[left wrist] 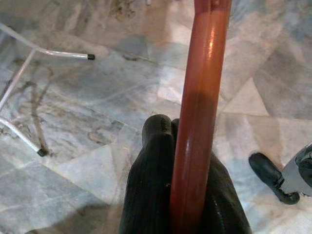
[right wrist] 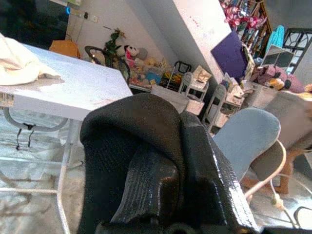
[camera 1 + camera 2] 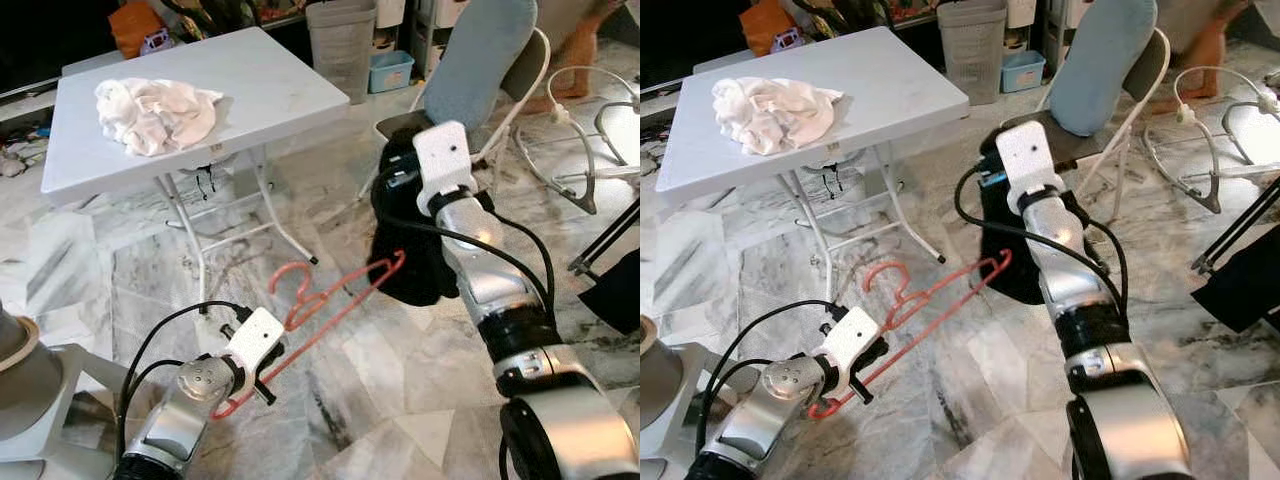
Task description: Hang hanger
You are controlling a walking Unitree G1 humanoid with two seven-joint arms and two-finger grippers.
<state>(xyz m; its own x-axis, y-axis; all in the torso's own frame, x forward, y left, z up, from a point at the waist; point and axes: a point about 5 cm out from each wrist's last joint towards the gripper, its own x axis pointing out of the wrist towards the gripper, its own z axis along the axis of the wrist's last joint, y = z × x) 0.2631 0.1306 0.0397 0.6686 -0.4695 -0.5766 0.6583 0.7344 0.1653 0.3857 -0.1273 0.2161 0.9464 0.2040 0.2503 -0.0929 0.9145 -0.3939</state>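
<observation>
Nearest us, the left gripper (image 3: 262, 385) sits low over the marble floor (image 3: 400, 400), its fingers (image 1: 156, 165) closed on the upper arm of the red hanger (image 3: 330, 310); in the left wrist view the red bar runs straight up between the black pads. From that grip the hanger slants up and away from us, hook (image 3: 290, 280) curling up near its middle and its far end reaching the black garment (image 3: 415, 255) where the right arm works. Right gripper (image 2: 165, 175) is buried in that dark cloth: in its wrist view the fingers are closed on a fold of black fabric, which drapes over them. We read the cloth as hanging from the right gripper, bunched beside the hanger's far tip, touching or nearly so; we cannot tell whether the tip has entered an opening. Behind stand a white folding worktop (image 3: 270, 90) carrying a crumpled pale cloth (image 3: 155, 112), a folding chair (image 3: 500, 70) with a blue cushion, and a white drying rack (image 3: 590, 140) at far right. We judge the step in hand to be dressing the hanger, not yet hanging it. Next move calls for finding the garment's neck, feeding the hanger's arm through, then carrying it by the hook to a rail, probably the rack.
</observation>
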